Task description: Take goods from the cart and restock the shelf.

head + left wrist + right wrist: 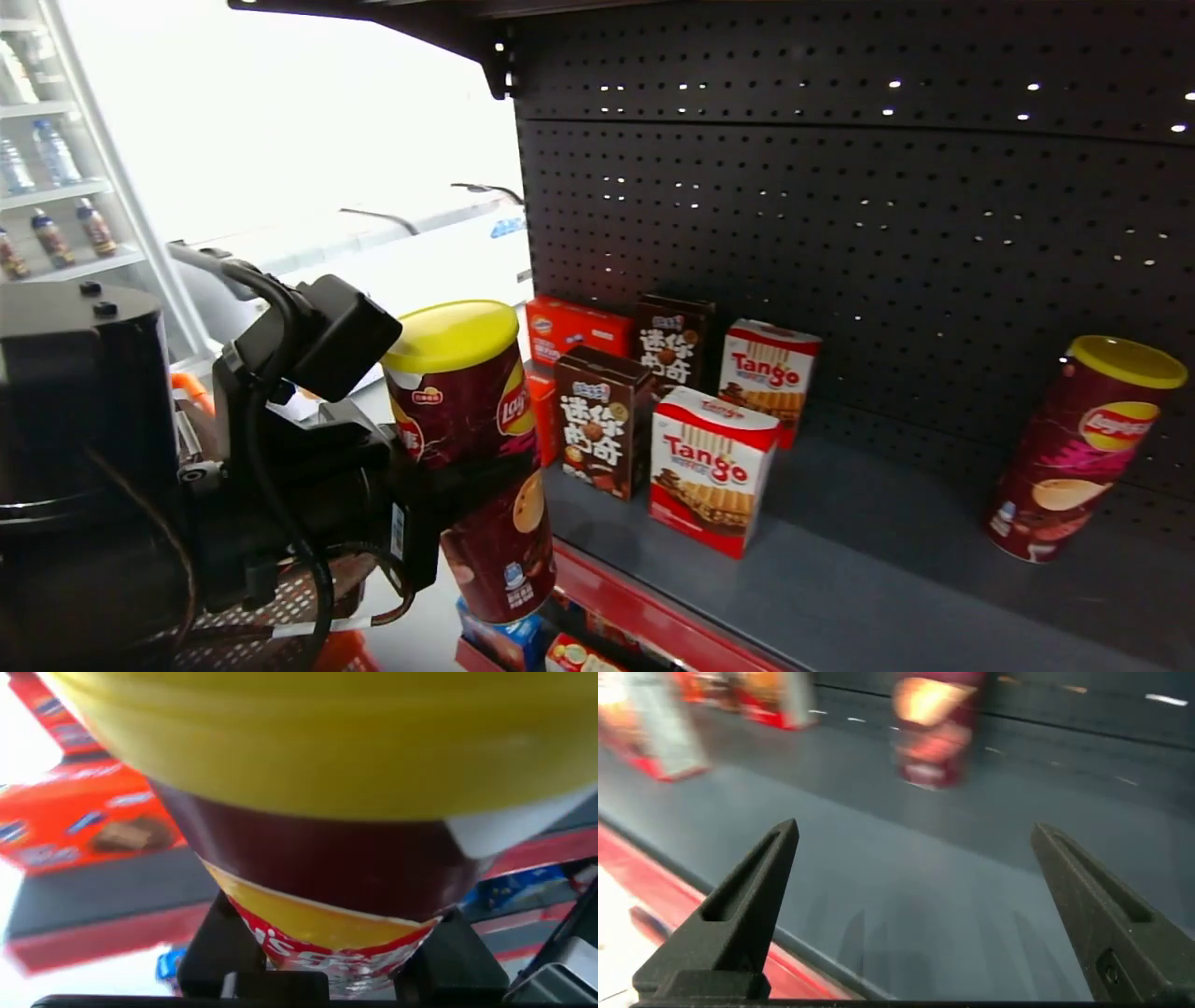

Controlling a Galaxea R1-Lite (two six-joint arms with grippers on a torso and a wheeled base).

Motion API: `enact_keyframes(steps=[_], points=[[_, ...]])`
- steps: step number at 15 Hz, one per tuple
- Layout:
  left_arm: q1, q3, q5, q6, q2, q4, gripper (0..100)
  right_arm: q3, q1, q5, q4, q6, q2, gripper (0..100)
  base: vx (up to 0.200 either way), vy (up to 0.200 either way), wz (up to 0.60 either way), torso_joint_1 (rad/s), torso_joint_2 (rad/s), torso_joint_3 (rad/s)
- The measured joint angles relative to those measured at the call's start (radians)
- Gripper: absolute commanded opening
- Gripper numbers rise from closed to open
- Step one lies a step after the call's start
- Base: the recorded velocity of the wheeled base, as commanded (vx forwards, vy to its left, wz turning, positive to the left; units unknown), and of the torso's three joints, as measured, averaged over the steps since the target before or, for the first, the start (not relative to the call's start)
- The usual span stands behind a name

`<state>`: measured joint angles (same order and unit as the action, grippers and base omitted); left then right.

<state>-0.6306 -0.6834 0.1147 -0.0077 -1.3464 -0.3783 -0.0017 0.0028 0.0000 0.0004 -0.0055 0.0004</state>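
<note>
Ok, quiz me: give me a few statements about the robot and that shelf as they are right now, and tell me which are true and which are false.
1. The left gripper is shut on a yellow-lidded can. True.
2. The right gripper grips a box. False: it is open and empty, above the shelf.
3. A second can stands on the shelf. True.
4. Only one box with red and white sides is on the shelf. False: two red-and-white boxes stand there, one behind the other.
</note>
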Motion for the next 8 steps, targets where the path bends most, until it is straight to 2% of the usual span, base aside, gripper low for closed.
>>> enact_keyframes(steps=[8], points=[[-0.083,-0.022,-0.001,0.002,0.037,0.011,0,0.0,0.0,0.001,-0.001,0.0,0.0,100,0.0,0.0,-0.6,0.001,0.0,0.003]])
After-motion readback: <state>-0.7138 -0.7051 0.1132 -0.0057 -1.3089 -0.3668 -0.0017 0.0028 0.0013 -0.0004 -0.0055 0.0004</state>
